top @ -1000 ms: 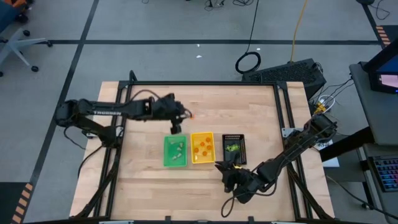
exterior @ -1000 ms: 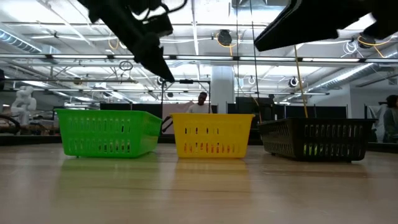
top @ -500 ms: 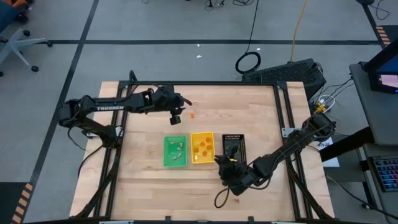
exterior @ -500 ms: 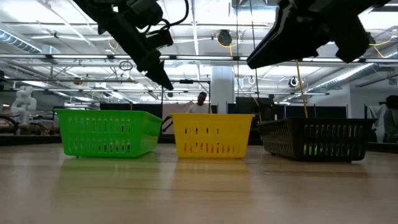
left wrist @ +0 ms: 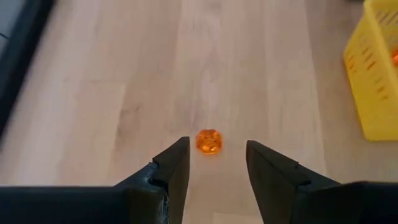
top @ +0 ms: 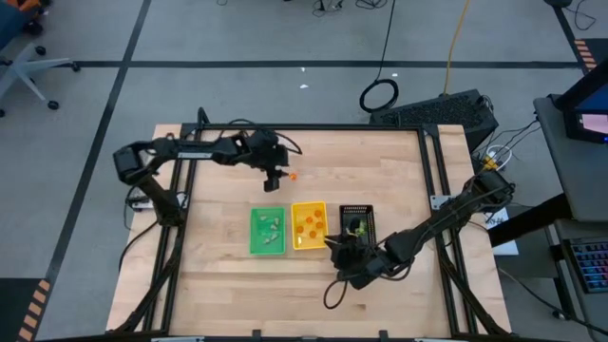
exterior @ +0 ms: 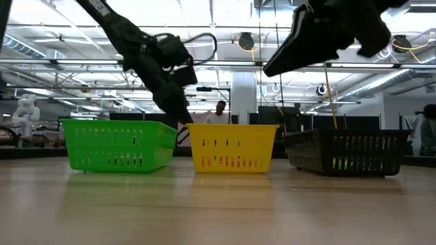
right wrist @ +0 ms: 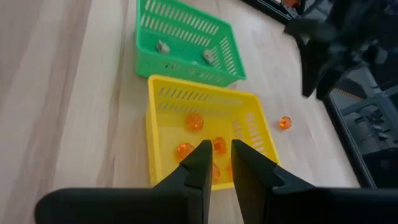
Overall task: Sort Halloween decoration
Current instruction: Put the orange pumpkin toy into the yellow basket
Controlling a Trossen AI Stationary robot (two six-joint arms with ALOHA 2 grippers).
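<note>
Trinket (left wrist: 209,141), orange and faceted, lies on the table (left wrist: 112,93) before the left gripper's (left wrist: 215,163) parted fingers. Right gripper (right wrist: 217,163) hangs nearly closed, empty, over the yellow tray (right wrist: 155,143).

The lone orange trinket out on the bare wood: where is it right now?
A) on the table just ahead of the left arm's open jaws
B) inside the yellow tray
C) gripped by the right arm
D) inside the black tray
A: the orange trinket lies on the wooden table just beyond the left gripper, whose jaws stand apart, not touching it.
</note>
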